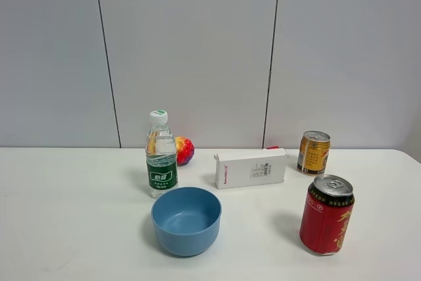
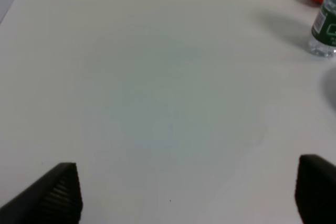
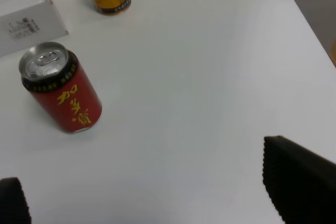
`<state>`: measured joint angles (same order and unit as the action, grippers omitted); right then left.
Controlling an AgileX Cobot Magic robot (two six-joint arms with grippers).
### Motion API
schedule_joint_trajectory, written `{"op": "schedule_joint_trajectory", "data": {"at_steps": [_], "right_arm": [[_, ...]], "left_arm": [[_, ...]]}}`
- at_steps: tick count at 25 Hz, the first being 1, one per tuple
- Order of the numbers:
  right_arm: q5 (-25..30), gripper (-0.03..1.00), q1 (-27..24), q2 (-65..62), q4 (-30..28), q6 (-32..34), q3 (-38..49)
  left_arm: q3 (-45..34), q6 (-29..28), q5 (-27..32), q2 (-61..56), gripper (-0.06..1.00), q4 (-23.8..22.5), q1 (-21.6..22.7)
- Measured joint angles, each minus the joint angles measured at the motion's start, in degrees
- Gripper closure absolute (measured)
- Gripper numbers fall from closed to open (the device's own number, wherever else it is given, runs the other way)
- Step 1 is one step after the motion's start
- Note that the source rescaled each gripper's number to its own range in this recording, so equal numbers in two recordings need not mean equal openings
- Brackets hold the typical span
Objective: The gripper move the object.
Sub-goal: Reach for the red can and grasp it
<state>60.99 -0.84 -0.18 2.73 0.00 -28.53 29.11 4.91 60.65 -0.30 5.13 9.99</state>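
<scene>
The red can [image 1: 327, 215] with gold lettering, a black band and a silver lid stands upright at the front right of the white table [image 1: 66, 215]. In the right wrist view the can [image 3: 60, 90] stands ahead of my right gripper [image 3: 157, 192], apart from it. That gripper's black fingers [image 3: 299, 179] are spread wide and hold nothing. My left gripper [image 2: 186, 192] is also open and empty over bare table, its fingers [image 2: 58, 195] far apart. Neither gripper shows in the exterior high view.
A shorter gold-orange can [image 1: 314, 153] stands behind the red can, next to a white box [image 1: 250, 168]. A blue bowl [image 1: 186, 220] sits front centre. A water bottle [image 1: 161, 156] and a red-yellow ball [image 1: 183, 150] stand behind it. The table's right edge is near the cans.
</scene>
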Motion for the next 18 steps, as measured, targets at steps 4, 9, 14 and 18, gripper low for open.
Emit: {"op": "schedule_joint_trajectory", "data": {"at_steps": [4, 9, 14, 18], "right_arm": [[0.00, 0.28, 0.00, 0.00, 0.00, 0.00, 0.00], [0.00, 0.28, 0.00, 0.00, 0.00, 0.00, 0.00], [0.00, 0.28, 0.00, 0.00, 0.00, 0.00, 0.00], [0.00, 0.28, 0.00, 0.00, 0.00, 0.00, 0.00]], "left_arm": [[0.00, 0.00, 0.00, 0.00, -0.06, 0.00, 0.00], [0.00, 0.00, 0.00, 0.00, -0.06, 0.00, 0.00], [0.00, 0.00, 0.00, 0.00, -0.06, 0.00, 0.00], [0.00, 0.00, 0.00, 0.00, -0.06, 0.00, 0.00]]}}
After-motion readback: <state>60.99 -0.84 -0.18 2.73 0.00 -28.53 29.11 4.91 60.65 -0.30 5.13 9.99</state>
